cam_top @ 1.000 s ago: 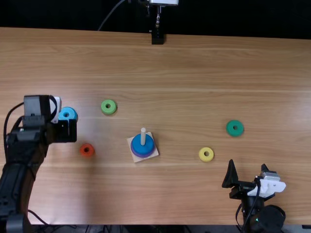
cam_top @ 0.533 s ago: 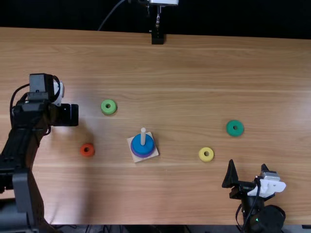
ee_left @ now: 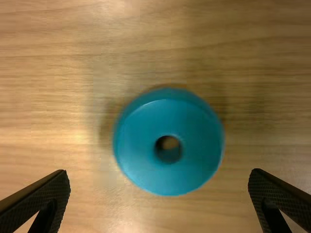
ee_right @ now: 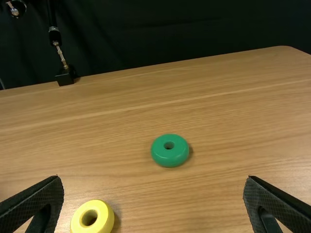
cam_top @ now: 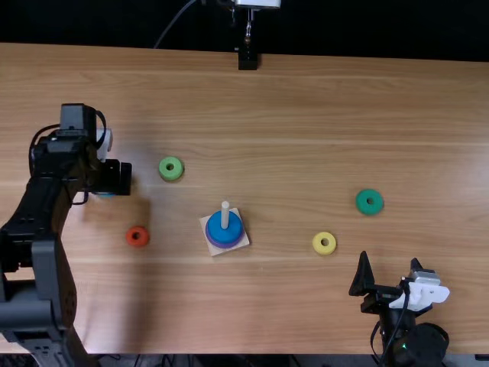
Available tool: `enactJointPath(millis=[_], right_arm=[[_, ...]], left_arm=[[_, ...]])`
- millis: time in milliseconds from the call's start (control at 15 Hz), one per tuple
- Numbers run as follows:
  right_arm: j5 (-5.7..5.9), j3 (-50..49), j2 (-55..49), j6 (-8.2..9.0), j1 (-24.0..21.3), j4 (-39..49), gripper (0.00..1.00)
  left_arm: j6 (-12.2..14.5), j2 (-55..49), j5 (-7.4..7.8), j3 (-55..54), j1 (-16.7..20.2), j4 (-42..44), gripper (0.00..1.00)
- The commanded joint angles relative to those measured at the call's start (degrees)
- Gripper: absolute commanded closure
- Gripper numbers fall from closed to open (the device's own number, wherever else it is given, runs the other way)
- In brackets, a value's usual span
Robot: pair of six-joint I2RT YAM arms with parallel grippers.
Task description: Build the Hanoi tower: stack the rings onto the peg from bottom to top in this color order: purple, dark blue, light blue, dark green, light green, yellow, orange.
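Your left gripper (cam_top: 114, 177) is over on the left side of the counter (cam_top: 306, 115), above the light blue ring (ee_left: 168, 174). Its fingers (ee_left: 36, 201) stand wide open, and in the left wrist view you have the ring centred across the gap, farther out than the fingertips and touching neither. From the top view you catch a sliver of that ring's edge under the gripper.

Your right gripper (cam_top: 390, 269) is near the counter's near edge, on the right side, and it is open too, with nothing between the fingers. In its wrist view you see the dark green ring (cam_top: 363, 202) and, nearer to you, the yellow ring (cam_top: 318, 244), both lying flat on the counter.

Your peg (cam_top: 225, 211) stands upright on its wooden base (cam_top: 242, 241), near the middle of the counter and nearer your side. You have two rings on it: the purple ring (cam_top: 222, 245) at the bottom and the dark blue ring (cam_top: 216, 227) on top of it, with the peg's upper part rising bare above them. The base sits turned at a slight angle to you.

To the left of the peg, you have the orange ring (cam_top: 143, 238) flat on the counter. The light green ring (cam_top: 177, 170) lies farther from you, between the left gripper and the peg.
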Motion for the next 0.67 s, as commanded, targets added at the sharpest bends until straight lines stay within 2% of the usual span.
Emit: enactJointPath(millis=[0, 600], right_arm=[[0.52, -3.6, -0.7, -0.32, -0.7, -4.0, 0.00], [0.52, -3.6, -0.7, -0.32, -0.7, -4.0, 0.00]], left_arm=[[0.6, 1.9, 0.18, 1.5, -0.3, -0.1, 0.00], [0.7, 5.4, 0.18, 3.1, -1.0, 0.8, 0.00]])
